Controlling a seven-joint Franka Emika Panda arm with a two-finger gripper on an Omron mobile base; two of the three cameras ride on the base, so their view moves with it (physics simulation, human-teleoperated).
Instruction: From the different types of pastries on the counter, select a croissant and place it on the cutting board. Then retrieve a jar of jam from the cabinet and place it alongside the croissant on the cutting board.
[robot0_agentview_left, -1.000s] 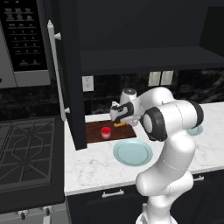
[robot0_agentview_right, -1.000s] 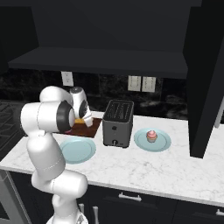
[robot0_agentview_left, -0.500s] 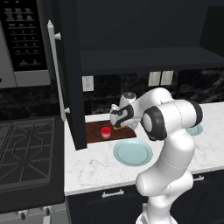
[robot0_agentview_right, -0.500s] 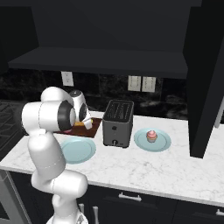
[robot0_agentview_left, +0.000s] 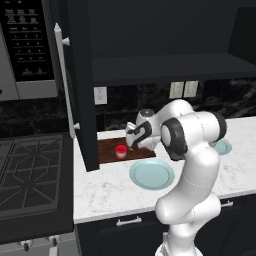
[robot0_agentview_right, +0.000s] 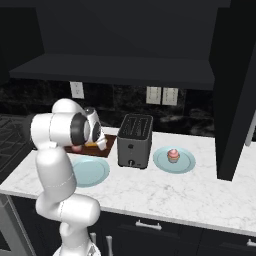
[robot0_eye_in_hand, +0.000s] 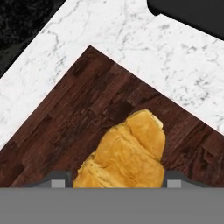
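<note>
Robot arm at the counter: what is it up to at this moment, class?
The arm's gripper hangs low over the cutting board. The croissant lies on the board between its fingers, but whether they grip it cannot be told. The jam jar already stands on the board. The cupcake sits on a plate beyond the toaster.
</note>
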